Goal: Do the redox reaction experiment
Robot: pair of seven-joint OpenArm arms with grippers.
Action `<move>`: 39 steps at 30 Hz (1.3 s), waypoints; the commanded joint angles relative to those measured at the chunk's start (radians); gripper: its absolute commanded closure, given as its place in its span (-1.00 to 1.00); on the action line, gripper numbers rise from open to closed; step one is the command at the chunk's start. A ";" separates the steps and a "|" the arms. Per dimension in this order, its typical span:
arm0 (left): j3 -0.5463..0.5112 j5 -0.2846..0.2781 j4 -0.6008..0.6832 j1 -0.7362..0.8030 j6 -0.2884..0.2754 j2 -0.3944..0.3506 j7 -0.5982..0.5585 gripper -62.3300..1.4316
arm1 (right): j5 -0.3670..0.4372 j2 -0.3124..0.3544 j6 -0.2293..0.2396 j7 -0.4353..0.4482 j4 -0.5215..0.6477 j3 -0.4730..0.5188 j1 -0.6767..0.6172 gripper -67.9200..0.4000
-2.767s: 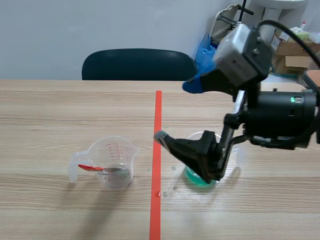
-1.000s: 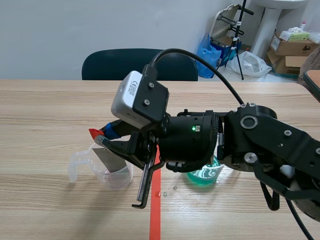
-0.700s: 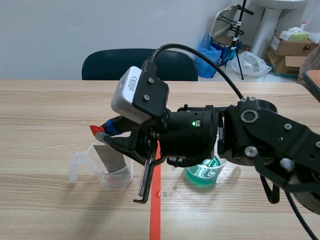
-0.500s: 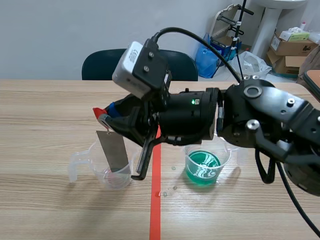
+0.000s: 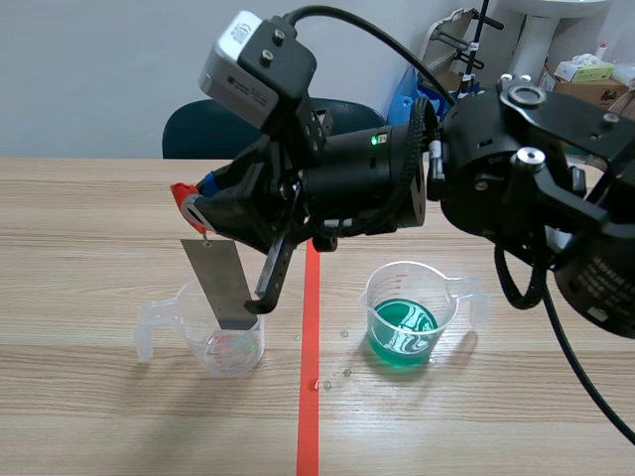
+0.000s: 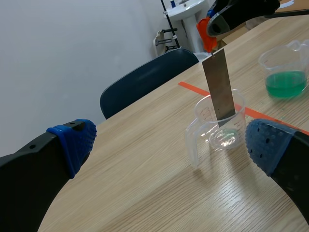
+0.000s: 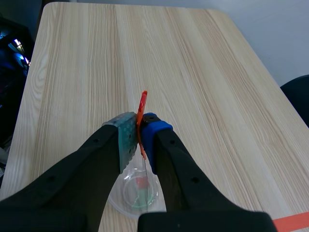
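A grey metal strip (image 5: 223, 283) hangs from a red clip (image 5: 182, 193), and my right gripper (image 5: 198, 210) is shut on that clip. The right arm reaches across the tape line to the left half of the table. The strip's lower end dips into the mouth of a clear measuring cup (image 5: 223, 335) holding a little liquid. A second clear cup (image 5: 409, 315) with green liquid stands right of the tape. In the right wrist view the red clip (image 7: 142, 108) sits between the pads, above the clear cup (image 7: 137, 193). My left gripper (image 6: 169, 142) stands open, with the clear cup (image 6: 215, 130) and strip (image 6: 221, 89) ahead of it.
An orange-red tape line (image 5: 312, 377) runs down the table's middle, with a few droplets (image 5: 332, 375) beside it. A dark chair (image 5: 198, 129) stands behind the far edge. Boxes and clutter (image 5: 585, 74) lie beyond the table at the back right.
My right gripper has risen with the clip, lifting the strip from deep in the clear cup until only its lower end is inside. Before that, the gripper was over the green cup.
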 commanded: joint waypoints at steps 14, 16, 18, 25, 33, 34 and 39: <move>-0.012 -0.007 0.019 0.000 0.002 0.002 -0.010 -1.00 | 0.151 -0.003 -0.084 -0.142 0.156 0.048 0.064 0.96; -0.012 -0.007 0.019 0.000 0.002 0.002 -0.010 -1.00 | 0.184 -0.003 -0.095 -0.166 0.161 0.048 0.081 0.96; -0.012 -0.007 0.019 0.000 0.002 0.002 -0.010 -1.00 | 0.197 -0.003 -0.120 -0.185 0.170 0.048 0.096 0.96; -0.012 -0.007 0.019 0.000 0.002 0.002 -0.010 -1.00 | 0.232 -0.003 -0.143 -0.237 0.221 0.048 0.126 0.96; -0.012 -0.007 0.019 0.000 0.002 0.002 -0.010 -1.00 | 0.243 -0.003 -0.177 -0.280 0.274 0.060 0.130 0.96; -0.012 -0.007 0.019 0.000 0.002 0.002 -0.010 -1.00 | 0.246 -0.003 -0.178 -0.281 0.278 0.064 0.130 0.96; -0.012 -0.007 0.019 0.000 0.002 0.002 -0.010 -1.00 | 0.268 -0.003 -0.180 -0.300 0.281 0.076 0.130 0.96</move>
